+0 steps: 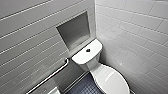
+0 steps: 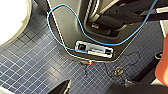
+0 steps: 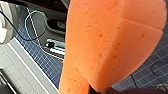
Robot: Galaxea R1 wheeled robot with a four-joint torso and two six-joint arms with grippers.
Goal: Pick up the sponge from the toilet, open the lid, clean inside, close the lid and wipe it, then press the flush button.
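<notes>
Head view, left to right: steel grab bar (image 1: 48,75) on the grey tiled wall; recessed niche (image 1: 75,30); toilet (image 1: 83,60) in the corner, flush button (image 1: 88,50) dark at the centre of the cistern top; lid (image 1: 112,80) down over the bowl. Dark blue mosaic floor (image 1: 83,87) beside the bowl.

Left gripper (image 2: 60,88): over the floor near the robot base (image 2: 100,30), blue cable (image 2: 65,15) looped there. Released or clenched: cannot tell.

Right gripper (image 3: 100,90): clamped on the sponge (image 3: 112,42), orange, held above the floor, off the toilet.
</notes>
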